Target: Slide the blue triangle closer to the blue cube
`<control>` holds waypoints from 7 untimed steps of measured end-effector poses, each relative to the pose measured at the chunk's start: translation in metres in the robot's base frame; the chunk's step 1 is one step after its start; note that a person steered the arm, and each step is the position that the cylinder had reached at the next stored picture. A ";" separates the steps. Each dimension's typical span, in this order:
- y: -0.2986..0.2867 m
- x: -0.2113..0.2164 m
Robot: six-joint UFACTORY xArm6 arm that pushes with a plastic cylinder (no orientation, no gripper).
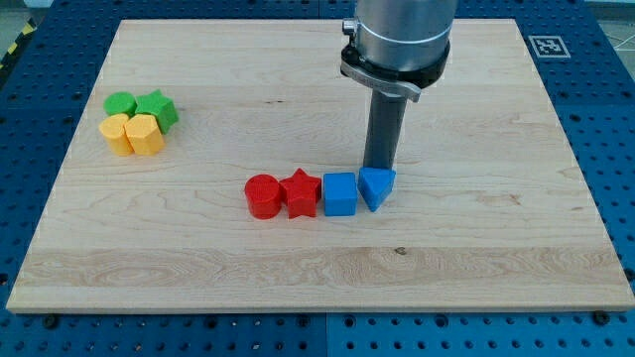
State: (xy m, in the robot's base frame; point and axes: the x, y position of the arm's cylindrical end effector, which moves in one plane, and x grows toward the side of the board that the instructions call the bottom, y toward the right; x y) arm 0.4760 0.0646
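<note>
Two blue pieces sit side by side in the single camera view, and I place everything from the blue cube (339,193): the blue triangle (377,186) stands just to its right in the view, touching it or very nearly so, I cannot tell which. My tip (381,169) is a bare dark rod with no jaws to open or close and holds nothing; it comes down right behind the triangle, on the side toward the view's top, its very end hidden or nearly hidden by the block's upper edge. To the cube's left, a red star-shaped block (300,193) touches it, and a red cylinder (263,196) follows in the same row. Far to the cube's upper left, a green and yellow cluster (139,121) rests on the pale wooden board (476,268). The task looks all but done, so the risk is overshoot. Pushing on leftward would shove the cube into the star and cylinder. Pushing toward the view's bottom would slide the triangle past the cube and reopen the gap.
</note>
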 end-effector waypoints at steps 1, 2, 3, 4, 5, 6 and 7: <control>0.013 0.001; 0.023 0.004; 0.024 0.018; 0.024 0.027; 0.030 0.028; 0.052 0.031; 0.053 0.045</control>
State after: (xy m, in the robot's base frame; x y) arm 0.5207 0.1175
